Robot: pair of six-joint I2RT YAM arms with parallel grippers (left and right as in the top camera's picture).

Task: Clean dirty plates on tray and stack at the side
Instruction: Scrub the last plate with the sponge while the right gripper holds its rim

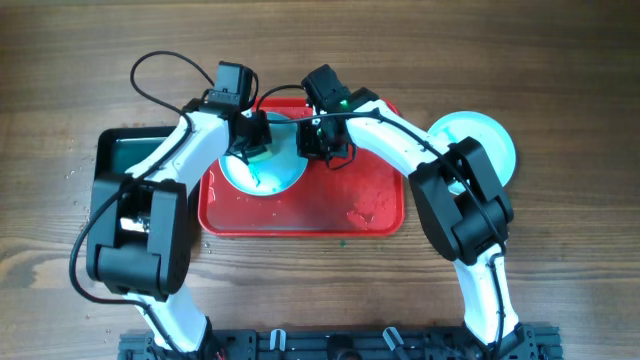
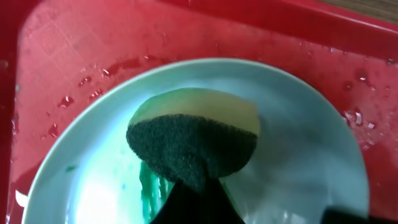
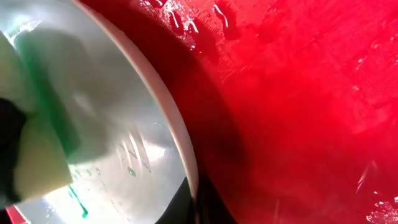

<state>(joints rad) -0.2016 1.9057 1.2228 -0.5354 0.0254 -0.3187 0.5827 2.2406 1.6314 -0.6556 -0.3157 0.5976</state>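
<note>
Wooden worktop point(image 1: 330, 50) carries our tray point(image 1: 370, 215); the plate point(image 1: 285, 178) sits at its ten o'clock. Our left jaws clamp the sponge point(image 2: 193, 146) on its centre; our right jaws pinch its three o'clock rim.

This looks like a robotics lab bench. A bare wood-grain tabletop point(image 1: 560, 60) carries two white-and-black robot arms point(image 1: 140, 225) fixed to a black slotted metal rail point(image 1: 330, 345) along the near edge. A loose black cable point(image 1: 150, 75) loops toward the far left corner. A wet, large red rectangular plastic tray point(image 1: 300, 215) sits mid-bench as a test prop.
</note>
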